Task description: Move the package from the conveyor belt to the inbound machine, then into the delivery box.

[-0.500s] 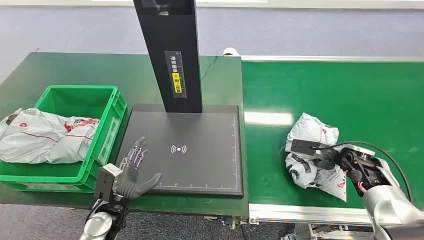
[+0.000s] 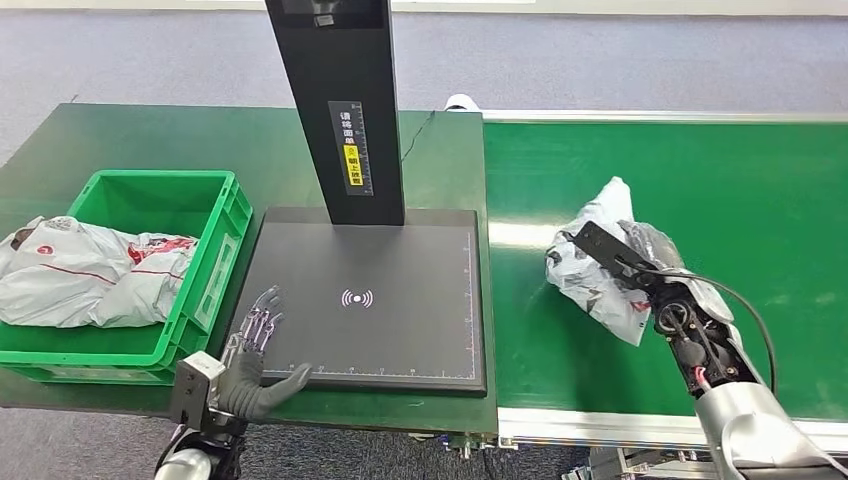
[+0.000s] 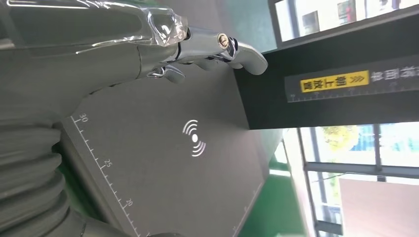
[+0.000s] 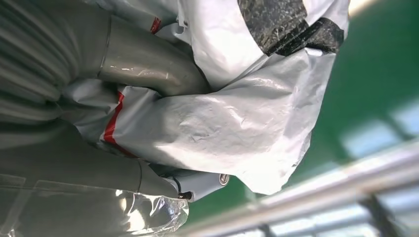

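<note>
A crumpled white plastic package (image 2: 592,268) with red print is lifted just above the green conveyor belt (image 2: 720,190), gripped by my right hand (image 2: 645,262). In the right wrist view the thumb (image 4: 148,69) and fingers wrap the package (image 4: 232,123) tightly. The inbound machine is a black scan plate (image 2: 370,300) with a tall black post (image 2: 335,100), to the left of the belt. My left hand (image 2: 255,355) hovers open over the plate's near left corner; its fingers (image 3: 217,47) are spread above the plate (image 3: 163,163). The green delivery box (image 2: 205,290) stands at far left.
Inside the green box lies another white package (image 2: 90,275). The box and scan plate rest on a green table (image 2: 130,140). A metal rail (image 2: 600,425) edges the belt's near side. Grey floor (image 2: 600,60) lies beyond.
My right hand has raised the package off the belt and carried it up and to the left. My left hand has drawn back slightly toward the plate's near edge.
</note>
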Controlling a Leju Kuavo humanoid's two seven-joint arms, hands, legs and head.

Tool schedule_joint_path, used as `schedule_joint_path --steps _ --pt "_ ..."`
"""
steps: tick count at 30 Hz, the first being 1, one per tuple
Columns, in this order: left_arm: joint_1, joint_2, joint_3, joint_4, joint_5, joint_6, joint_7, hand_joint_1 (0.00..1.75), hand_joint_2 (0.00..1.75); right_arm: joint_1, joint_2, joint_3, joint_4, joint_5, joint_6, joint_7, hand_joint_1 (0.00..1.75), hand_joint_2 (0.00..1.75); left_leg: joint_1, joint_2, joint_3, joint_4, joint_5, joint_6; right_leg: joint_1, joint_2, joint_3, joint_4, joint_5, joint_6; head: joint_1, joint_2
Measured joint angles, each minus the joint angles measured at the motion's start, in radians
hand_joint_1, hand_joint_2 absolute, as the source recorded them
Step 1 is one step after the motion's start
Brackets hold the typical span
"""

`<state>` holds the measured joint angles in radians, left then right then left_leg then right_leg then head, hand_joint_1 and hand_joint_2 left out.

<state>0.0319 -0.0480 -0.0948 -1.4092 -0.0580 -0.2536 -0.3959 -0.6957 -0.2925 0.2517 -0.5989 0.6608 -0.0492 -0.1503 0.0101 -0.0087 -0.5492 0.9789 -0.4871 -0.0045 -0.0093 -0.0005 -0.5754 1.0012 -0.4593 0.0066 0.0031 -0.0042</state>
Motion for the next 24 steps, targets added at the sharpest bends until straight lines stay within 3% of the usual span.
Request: schedule_joint_path --steps 6,10,16,24 --pt "-0.003 -0.006 0.013 0.000 0.024 0.004 -0.029 0.00 1.75 0.080 0.046 -0.006 -0.142 -0.022 -0.055 -0.104 1.75 1.75 0.000 0.000 0.000 0.000 0.000 0.000 0.000 0.000 0.000 0.000 0.000 0.000 0.000 0.000" --pt "-0.015 -0.010 0.020 0.002 0.041 0.013 -0.038 0.00 1.75 0.113 0.079 0.021 -0.216 0.032 -0.113 -0.199 1.75 1.75 0.000 0.002 0.000 0.000 0.000 0.000 0.000 0.000 0.000 0.000 0.000 0.000 0.000 0.000" --pt "-0.072 -0.013 0.022 0.033 0.058 0.017 -0.054 0.00 1.75 0.154 0.158 0.194 -0.359 0.106 -0.104 -0.261 1.75 1.75 0.001 0.003 0.000 0.000 0.000 0.000 0.001 0.001 -0.002 0.000 0.000 0.000 0.000 0.000" --pt "-0.099 -0.035 0.023 0.054 0.090 0.033 -0.043 0.00 1.75 0.173 0.223 0.410 -0.405 0.070 -0.060 -0.309 1.75 1.75 0.001 0.003 -0.001 0.000 0.001 -0.001 0.001 0.001 -0.001 0.000 0.000 -0.001 0.000 0.000"
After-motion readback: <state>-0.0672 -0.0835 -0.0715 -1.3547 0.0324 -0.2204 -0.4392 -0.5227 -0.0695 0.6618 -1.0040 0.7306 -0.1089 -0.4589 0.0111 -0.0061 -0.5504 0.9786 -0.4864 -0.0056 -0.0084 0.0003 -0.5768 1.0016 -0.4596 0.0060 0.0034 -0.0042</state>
